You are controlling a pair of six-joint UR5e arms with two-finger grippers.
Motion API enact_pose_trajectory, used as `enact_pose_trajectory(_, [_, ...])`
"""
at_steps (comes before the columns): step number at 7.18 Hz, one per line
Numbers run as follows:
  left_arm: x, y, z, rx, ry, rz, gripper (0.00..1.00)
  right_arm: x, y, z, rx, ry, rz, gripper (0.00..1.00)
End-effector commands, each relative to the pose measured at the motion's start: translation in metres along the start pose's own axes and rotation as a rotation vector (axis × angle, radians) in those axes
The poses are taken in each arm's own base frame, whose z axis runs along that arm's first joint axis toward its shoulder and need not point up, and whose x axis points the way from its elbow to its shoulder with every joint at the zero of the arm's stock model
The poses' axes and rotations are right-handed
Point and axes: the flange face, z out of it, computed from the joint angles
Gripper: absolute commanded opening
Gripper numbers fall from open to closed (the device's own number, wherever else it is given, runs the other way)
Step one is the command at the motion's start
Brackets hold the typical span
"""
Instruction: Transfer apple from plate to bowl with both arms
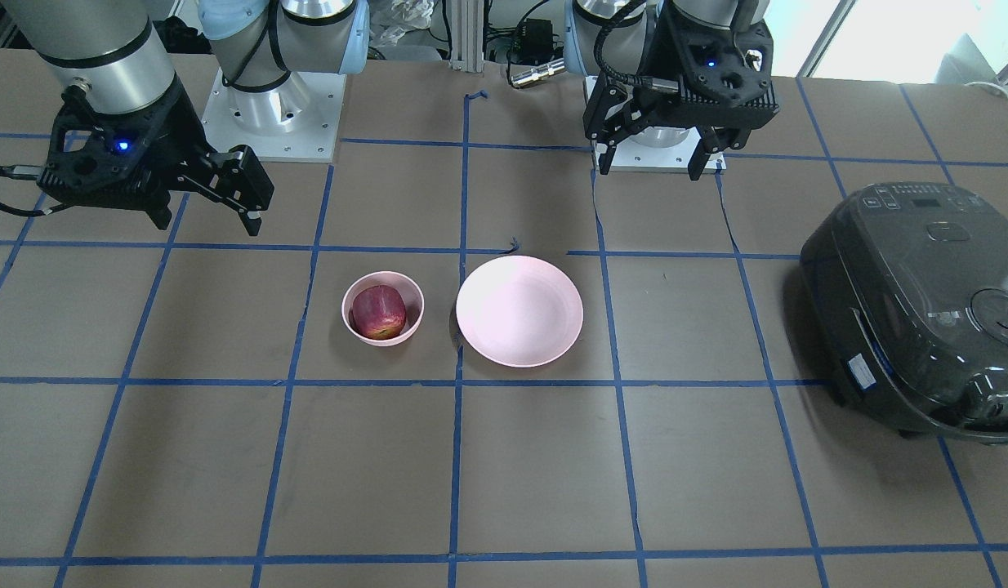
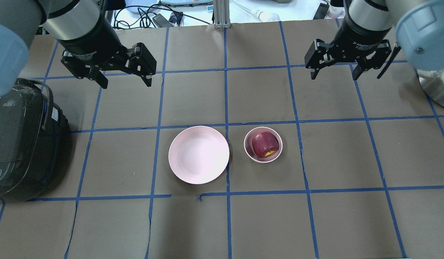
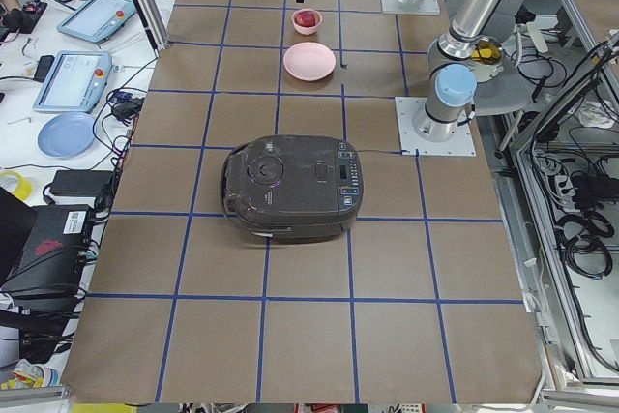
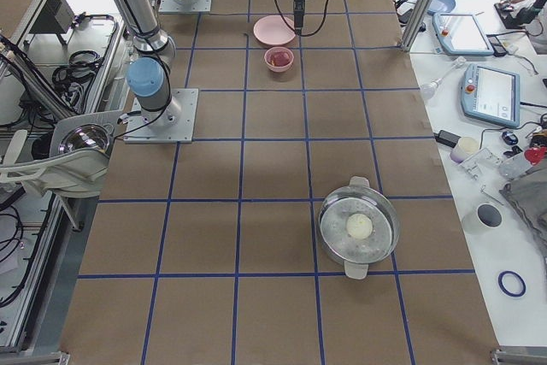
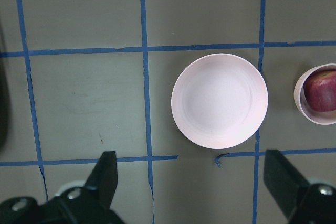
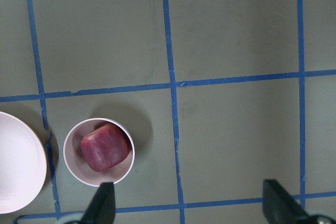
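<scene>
apple [image 2: 265,144]: firm, smooth, likely slippery (take at widest girth); sits in bowl [image 2: 247,147]; left pincer [image 2: 126,83], right pincer [image 2: 333,76] gaping, empty.

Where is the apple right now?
In the overhead view the apple sits inside the small bowl, just right of the plate near the table's middle, on the robot's right.

left hand [image 2: 126,83] raised, spread wide, right hand [image 2: 334,77] likewise
</scene>
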Motion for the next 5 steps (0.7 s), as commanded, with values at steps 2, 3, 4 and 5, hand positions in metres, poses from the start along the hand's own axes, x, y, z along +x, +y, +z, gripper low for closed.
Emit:
enact_pose_trajectory(2, [-0.0001, 0.0002, 0.0000, -0.001, -0.001, 0.001, 1.00, 0.0005, 0.0003, -0.0021, 0.006, -0.001, 0.001, 1.00])
enact_pose_trajectory(3, [-0.0008, -0.0001, 0.0000, -0.001, -0.001, -0.001, 1.00, 0.0003, -0.0003, -0.0044, 0.010, -0.003, 0.001, 1.00])
enact_pose_trajectory(4, [-0.0001, 0.0000, -0.0002, 0.001, -0.001, 0.001, 1.00, -0.0004, -0.0016, -0.0081, 0.018, -0.002, 0.000, 1.00])
enact_pose_trajectory(5, [0.0000, 0.0007, -0.0008, 0.001, 0.001, 0.001, 1.00, 0.0005, -0.0017, -0.0080, 0.017, 0.000, 0.001, 1.00])
